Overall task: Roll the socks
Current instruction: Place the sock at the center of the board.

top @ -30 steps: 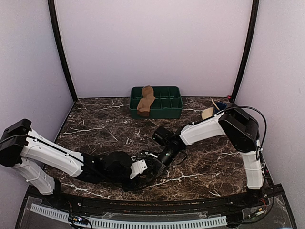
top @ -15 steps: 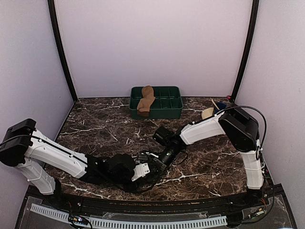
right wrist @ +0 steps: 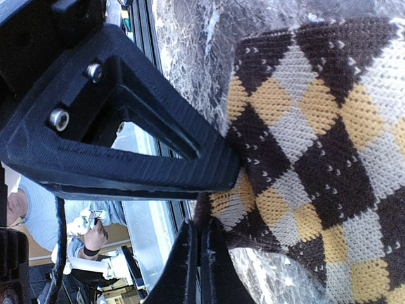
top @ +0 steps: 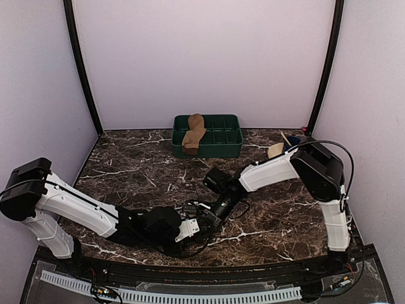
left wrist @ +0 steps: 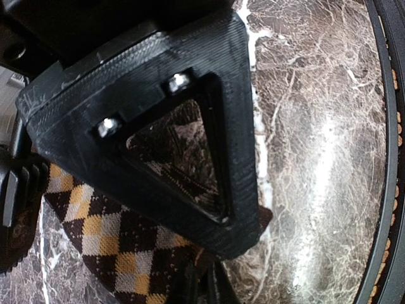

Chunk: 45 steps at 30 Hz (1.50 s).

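From above, two arms are seen stretched low over the dark marbled surface (top: 126, 171), with the left gripper (top: 195, 226) and right gripper (top: 204, 214) meeting near centre. One plain tan-brown fabric sock (top: 193, 133) lies in the green plastic compartment tray (top: 231, 149), far centre.

At the left wrist, one brown-and-tan argyle knit sock (left wrist: 114, 234) is touched by a black finger (left wrist: 240, 158); that gripper is nearly shut.

At the right wrist, the argyle sock's edge is pinched in closed jaws.

My right gripper (right wrist: 212, 209) has its jaws pinched together on the edge of the argyle sock (right wrist: 316, 139). The sock's brown, tan and yellow diamonds lie spread on the marble table (right wrist: 190, 38). One black triangular finger (right wrist: 126, 145) presses against the fabric; the other shows only as a sliver below.
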Available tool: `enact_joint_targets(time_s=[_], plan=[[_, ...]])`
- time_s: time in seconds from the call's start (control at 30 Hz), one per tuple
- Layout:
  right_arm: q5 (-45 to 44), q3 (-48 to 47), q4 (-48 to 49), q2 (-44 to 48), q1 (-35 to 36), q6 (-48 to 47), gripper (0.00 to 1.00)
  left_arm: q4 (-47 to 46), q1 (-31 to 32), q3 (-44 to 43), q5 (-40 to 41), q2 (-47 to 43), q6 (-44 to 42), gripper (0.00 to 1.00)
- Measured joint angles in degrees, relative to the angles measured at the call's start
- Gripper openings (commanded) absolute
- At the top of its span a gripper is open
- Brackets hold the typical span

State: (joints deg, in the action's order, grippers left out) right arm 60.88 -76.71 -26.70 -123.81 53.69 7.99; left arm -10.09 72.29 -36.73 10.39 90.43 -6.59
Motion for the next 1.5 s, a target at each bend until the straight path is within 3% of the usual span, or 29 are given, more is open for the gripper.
enact_joint_targets(time_s=[0.1,0.43,0.93,1.5], plan=[[0.0,0.0,-0.11,0.0,-0.04,-0.02,0.0,0.13,0.0,-0.17,0.04,0.04,-0.33,0.0],[-0.94,0.0,-0.61,0.0,-0.52,-0.17,0.0,1.7,0.0,-2.47,-0.72,2.25,-0.57,0.0],[-2.91,1.29,0.55,0.04,-1.62,0.9,0.08,4.24,-1.53,-3.78,-3.43,2.56,-0.55,0.0],[-5.01,4.55,5.03,2.03,-3.48,3.08,0.17,14.75,-7.98,-12.41,-15.56,6.1,0.57,0.0]])
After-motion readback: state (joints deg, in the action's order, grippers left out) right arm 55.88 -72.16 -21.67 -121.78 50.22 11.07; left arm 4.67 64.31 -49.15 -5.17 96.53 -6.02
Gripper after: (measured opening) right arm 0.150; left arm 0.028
